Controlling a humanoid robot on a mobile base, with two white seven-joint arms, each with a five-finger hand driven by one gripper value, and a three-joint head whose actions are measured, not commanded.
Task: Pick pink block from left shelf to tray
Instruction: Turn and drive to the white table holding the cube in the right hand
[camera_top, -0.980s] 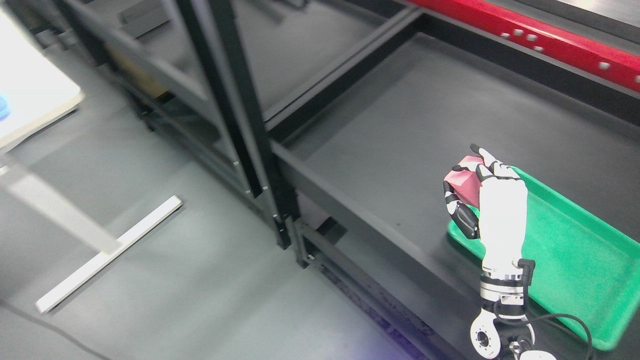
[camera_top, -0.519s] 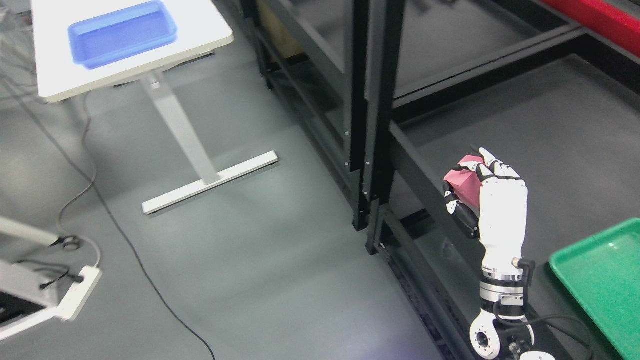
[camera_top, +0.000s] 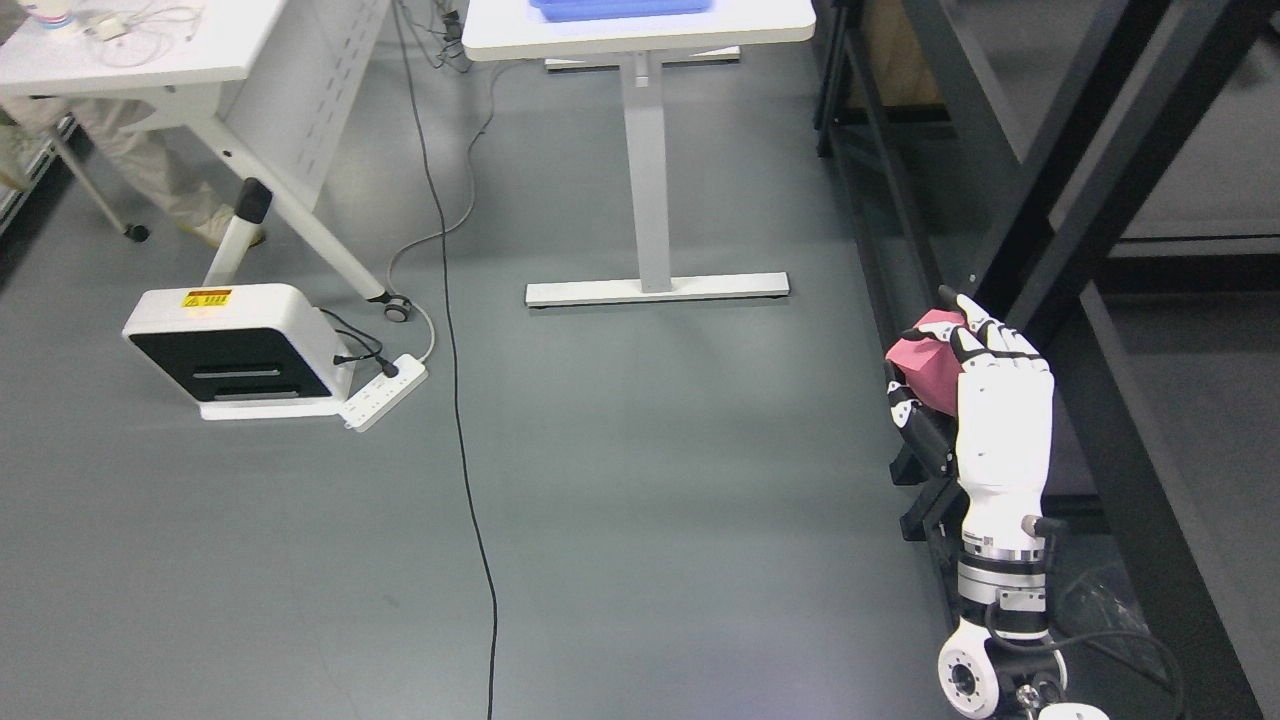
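Fingers (camera_top: 985, 335) of your right hand (camera_top: 1000, 420) curl around the pink block (camera_top: 925, 362), pinching it between thumb and fingertips; you see it held up in the air at the right of the head view, above the grey floor (camera_top: 640, 480) and just left of the black shelf frame (camera_top: 1060, 230). Far off, a blue tray (camera_top: 620, 8) sits on a white counter (camera_top: 640, 30). At the left, a white box (camera_top: 235, 350) stands beside a power strip (camera_top: 385, 390).
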